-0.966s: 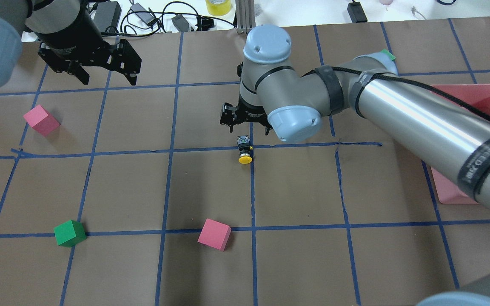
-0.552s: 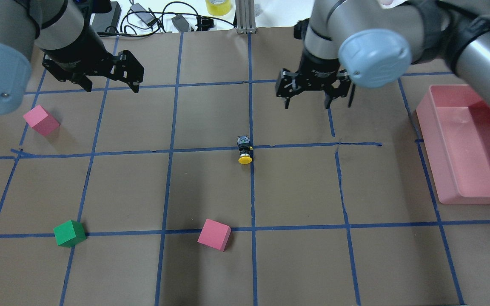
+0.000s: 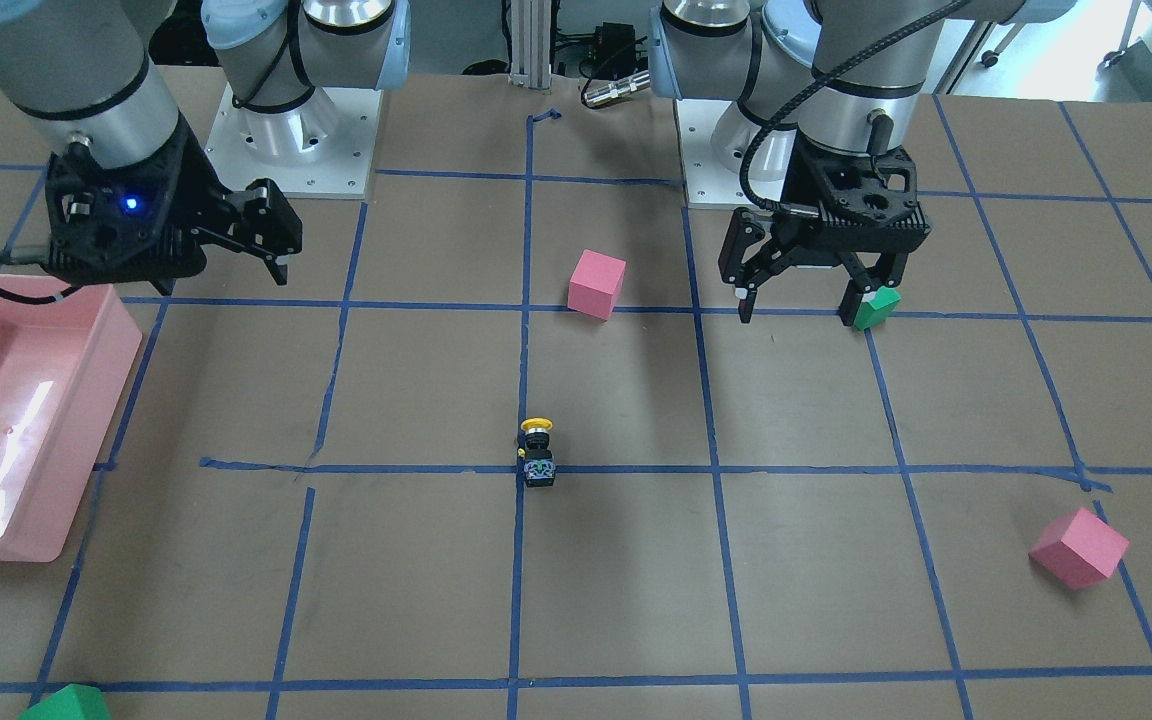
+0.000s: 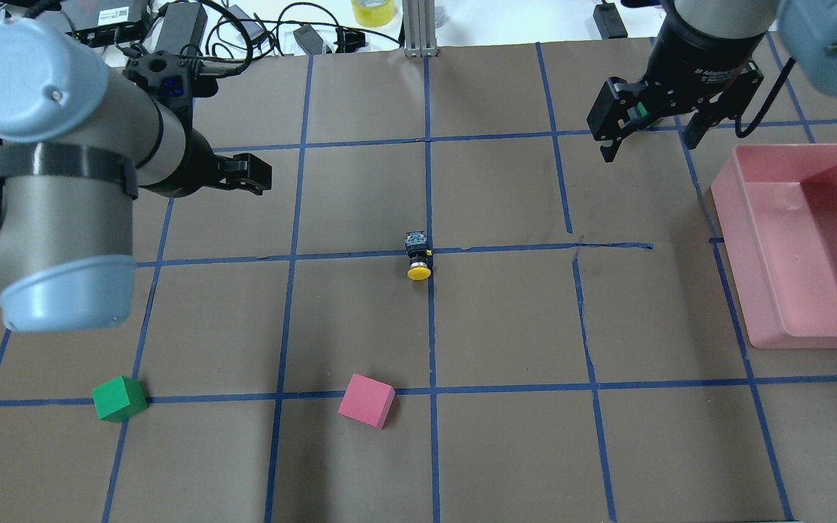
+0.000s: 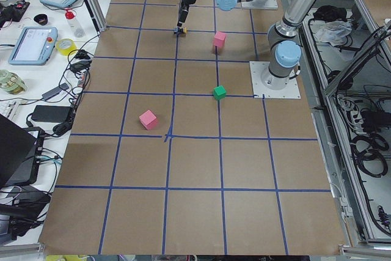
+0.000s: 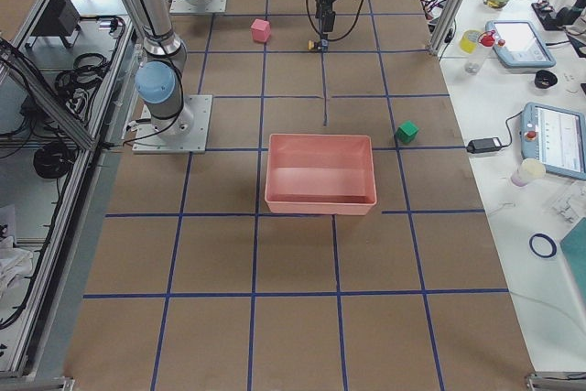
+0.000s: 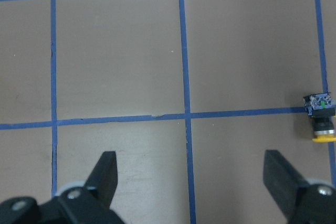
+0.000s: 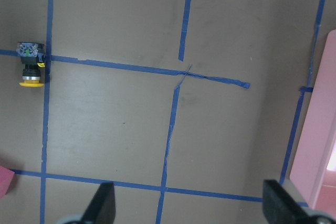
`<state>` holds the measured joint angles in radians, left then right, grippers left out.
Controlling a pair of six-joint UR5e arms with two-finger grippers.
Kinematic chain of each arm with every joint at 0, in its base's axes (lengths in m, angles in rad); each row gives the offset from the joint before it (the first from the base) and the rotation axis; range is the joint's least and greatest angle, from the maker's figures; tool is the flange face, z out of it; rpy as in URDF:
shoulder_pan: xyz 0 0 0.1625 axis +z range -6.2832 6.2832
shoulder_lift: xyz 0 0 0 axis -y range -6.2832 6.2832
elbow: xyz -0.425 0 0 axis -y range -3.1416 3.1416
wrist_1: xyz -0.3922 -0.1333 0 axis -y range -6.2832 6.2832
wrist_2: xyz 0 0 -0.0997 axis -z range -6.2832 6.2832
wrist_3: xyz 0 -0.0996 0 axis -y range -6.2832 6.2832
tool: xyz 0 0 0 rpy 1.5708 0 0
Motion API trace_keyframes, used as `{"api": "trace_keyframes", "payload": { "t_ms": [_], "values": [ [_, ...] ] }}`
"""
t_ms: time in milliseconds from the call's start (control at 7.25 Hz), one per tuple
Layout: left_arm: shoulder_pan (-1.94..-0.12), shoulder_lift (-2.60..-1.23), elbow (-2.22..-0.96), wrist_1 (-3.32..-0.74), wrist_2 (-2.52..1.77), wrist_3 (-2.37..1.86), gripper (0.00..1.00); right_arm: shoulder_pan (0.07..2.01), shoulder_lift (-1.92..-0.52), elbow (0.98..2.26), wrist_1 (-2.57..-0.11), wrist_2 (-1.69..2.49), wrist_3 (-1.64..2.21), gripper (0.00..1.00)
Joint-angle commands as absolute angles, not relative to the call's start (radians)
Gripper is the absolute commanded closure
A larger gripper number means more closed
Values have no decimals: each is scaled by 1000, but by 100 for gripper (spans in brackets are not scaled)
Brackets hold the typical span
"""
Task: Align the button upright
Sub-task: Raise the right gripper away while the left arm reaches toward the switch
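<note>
Small yellow-capped push-button (image 4: 418, 256): on brown paper tabletop (image 4: 506, 319), frame centre, at a blue tape crossing (image 4: 429, 251). Lies flat, long axis along the vertical tape, cap toward bottom edge. Pink plastic tray (image 4: 731, 240), right edge: bare floor showing. Left gripper (image 3: 798, 315), right gripper (image 4: 649, 149): fingers spread, grasping nothing.

Four cubes (image 3: 596, 283) (image 3: 1079, 547) (image 3: 878, 308) (image 3: 63, 704), one button (image 3: 537, 455), one tray (image 3: 86, 440)

Brown-paper tabletop (image 4: 506, 450) w/ blue tape grid (image 4: 506, 390); white side bench (image 6: 549, 318) w/ cables (image 4: 259, 29), tablets (image 6: 558, 139).
</note>
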<state>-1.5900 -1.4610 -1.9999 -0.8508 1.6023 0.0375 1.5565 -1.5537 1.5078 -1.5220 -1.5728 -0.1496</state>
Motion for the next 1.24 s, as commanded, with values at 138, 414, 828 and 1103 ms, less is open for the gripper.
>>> {"api": "trace_keyframes", "payload": {
  "t_ms": [138, 414, 828, 1103],
  "values": [
    [-1724, -1495, -2234, -446, 1641, -17, 0, 1586, -1582, 1517, -1479, -1578, -96, 0],
    [-1753, -1610, -2284, -191, 1634, -43, 0, 1629, -1559, 1502, -1493, -1579, -81, 0],
    [-1880, -1779, -2293, -14, 1651, -200, 0, 1626, -1557, 1514, -1514, -1585, -94, 0],
    [-1907, -1897, -2281, 93, 1654, -318, 0, 1628, -1559, 1519, -1560, -1569, -87, 0]
  ]
}}
